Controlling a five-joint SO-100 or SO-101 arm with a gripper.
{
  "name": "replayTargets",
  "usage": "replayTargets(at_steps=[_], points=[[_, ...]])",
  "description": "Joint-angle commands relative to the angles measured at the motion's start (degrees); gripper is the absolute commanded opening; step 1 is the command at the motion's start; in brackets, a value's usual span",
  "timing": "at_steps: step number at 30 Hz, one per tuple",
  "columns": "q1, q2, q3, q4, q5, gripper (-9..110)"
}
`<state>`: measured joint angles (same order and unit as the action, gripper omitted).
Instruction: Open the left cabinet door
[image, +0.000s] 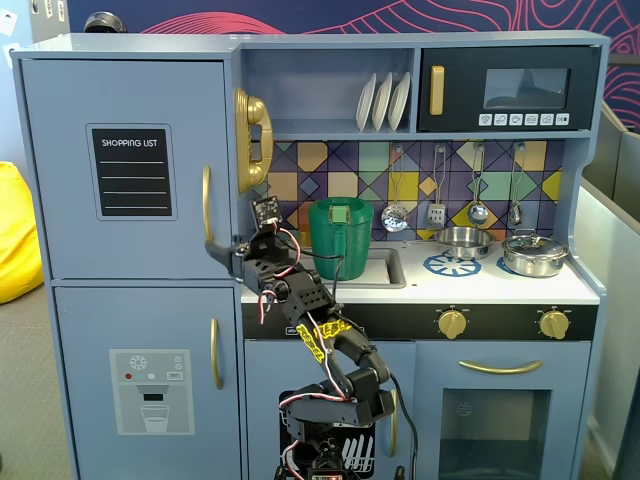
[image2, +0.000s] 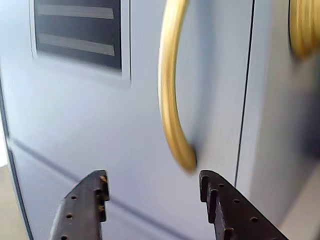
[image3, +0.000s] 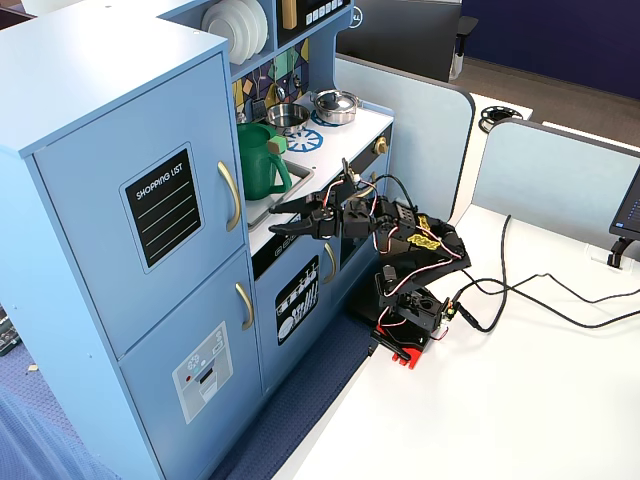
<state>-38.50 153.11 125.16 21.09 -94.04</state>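
The left cabinet door (image: 130, 110) is light blue, with a black "SHOPPING LIST" panel (image: 131, 172) and a vertical curved gold handle (image: 207, 205). It stands shut. It also shows in another fixed view (image3: 110, 190) and fills the wrist view (image2: 100, 115). My gripper (image2: 153, 179) is open and empty, close in front of the door. Its fingertips (image2: 101, 182) sit just below the lower end of the handle (image2: 172, 110), which lies nearer the right finger. In both fixed views the gripper (image: 218, 250) (image3: 280, 217) is just right of the handle, not touching it.
Below is the blue door with a water-dispenser graphic (image: 150, 390) and its own gold handle (image: 215, 352). A green pitcher (image: 340, 238) stands in the sink behind the arm. A gold toy phone (image: 252, 140) hangs right of the door. The arm's base (image3: 405, 320) and cables sit on a white table (image3: 520, 400).
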Motion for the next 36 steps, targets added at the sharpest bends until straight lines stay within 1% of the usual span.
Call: replayTargets(at_steps=[1, 9, 17, 22, 27, 32, 36], points=[[1.32, -2.37, -4.92, -4.57, 2.37, 19], [3.25, -8.88, -6.42, -10.81, 3.69, 19], [2.64, -18.81, -13.62, -14.77, 2.81, 18], [-1.05, -22.94, -16.61, -15.82, -0.35, 17], [-8.26, -23.73, -16.96, -15.64, -5.1, 16], [-15.64, -21.36, -15.73, -14.06, -10.28, 15], [-16.7, -17.75, -14.06, -12.48, -12.13, 14]])
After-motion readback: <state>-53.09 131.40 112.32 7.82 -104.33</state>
